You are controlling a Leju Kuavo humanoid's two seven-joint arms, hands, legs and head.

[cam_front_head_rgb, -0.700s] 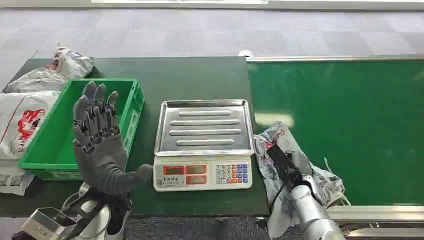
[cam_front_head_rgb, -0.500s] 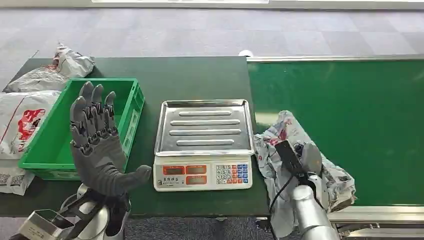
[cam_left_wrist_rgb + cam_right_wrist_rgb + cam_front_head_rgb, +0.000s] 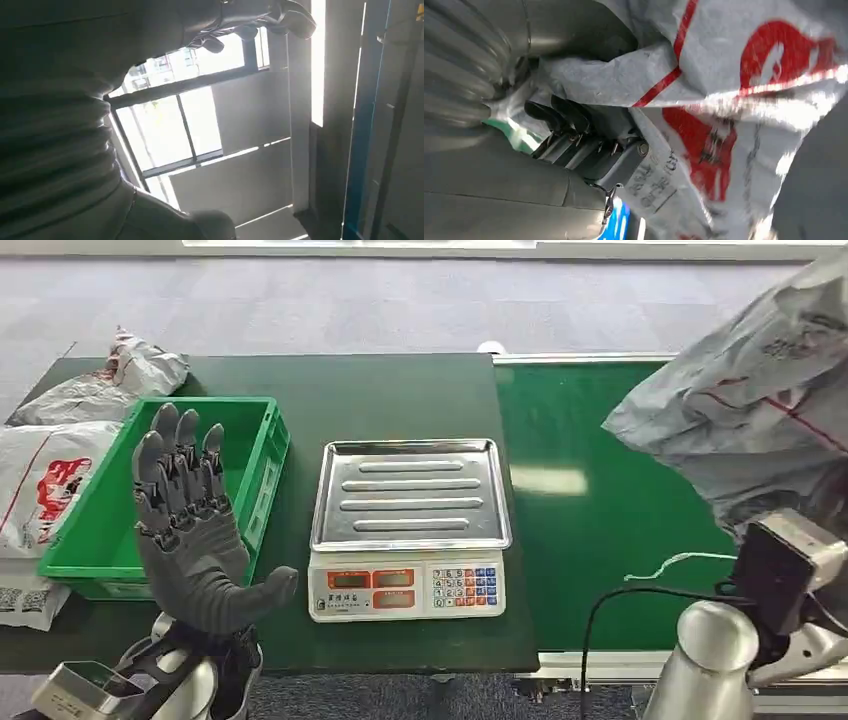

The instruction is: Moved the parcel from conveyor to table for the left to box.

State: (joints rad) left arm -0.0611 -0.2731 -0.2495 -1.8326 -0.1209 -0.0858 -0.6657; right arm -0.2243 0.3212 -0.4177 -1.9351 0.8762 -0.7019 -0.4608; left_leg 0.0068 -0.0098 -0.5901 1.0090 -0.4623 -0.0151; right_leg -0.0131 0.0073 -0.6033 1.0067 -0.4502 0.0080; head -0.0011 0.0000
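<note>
since my right hand (image 3: pixel 584 135) has its fingers curled into the parcel (image 3: pixel 750 420), lifted high over the conveyor (image 3: pixel 610 530) near its right edge, i judge it light, soft and crinkly, best gripped by a bunched fold. my left hand (image 3: pixel 190 530) hangs spread over the counter's (image 3: pixel 400 390) front left. red marks and small print show, unreadable.

The parcel (image 3: pixel 760 430) runs off the head view's top and right edges and covers the right robot hand's fingers there. In the right wrist view its red print is pretty smeared, and the small label text (image 3: pixel 656 182) is too tiny to read.
</note>
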